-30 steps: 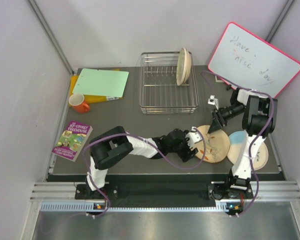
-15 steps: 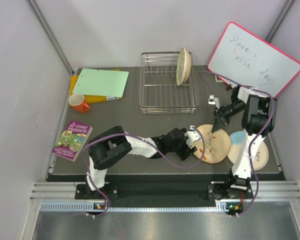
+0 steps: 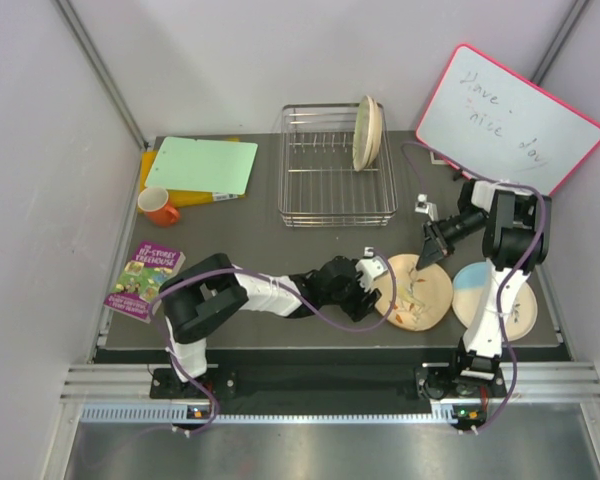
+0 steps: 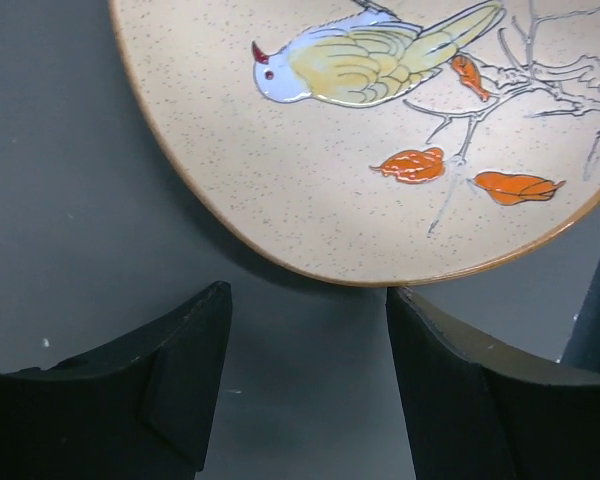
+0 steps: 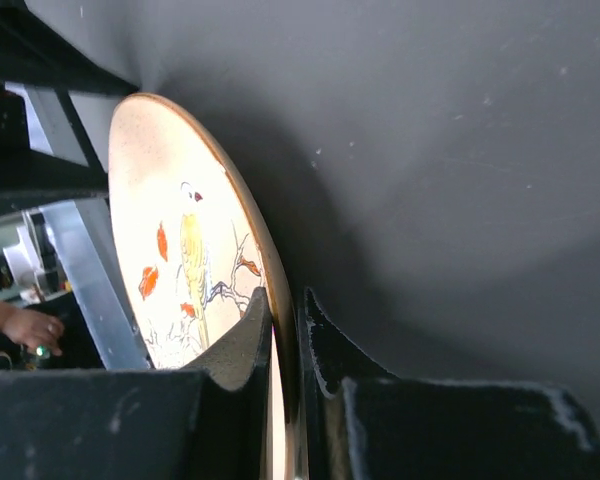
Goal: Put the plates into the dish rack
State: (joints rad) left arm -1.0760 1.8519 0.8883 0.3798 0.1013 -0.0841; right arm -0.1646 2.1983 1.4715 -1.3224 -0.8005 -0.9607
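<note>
A cream plate with a painted bird [image 3: 416,291] lies right of centre on the dark table. My right gripper [image 3: 429,251] is shut on its far rim; in the right wrist view its fingers [image 5: 242,340] pinch the plate [image 5: 170,240] edge-on at the gripper [image 5: 285,312]. My left gripper [image 3: 373,276] is open and empty just left of the plate; in the left wrist view the plate [image 4: 380,130] lies just beyond the gripper [image 4: 308,300]. A part-blue plate [image 3: 495,300] lies at the right under the right arm. Two plates stand in the dish rack [image 3: 320,195].
A pink-framed whiteboard [image 3: 510,115] leans at the back right. A green folder [image 3: 202,165] on a yellow one, an orange mug [image 3: 160,207] and a book [image 3: 145,280] lie on the left side of the table.
My left gripper has drawn back to the left, off the bird plate's edge. The bird plate has shifted slightly left. My right gripper stays on its far rim.
</note>
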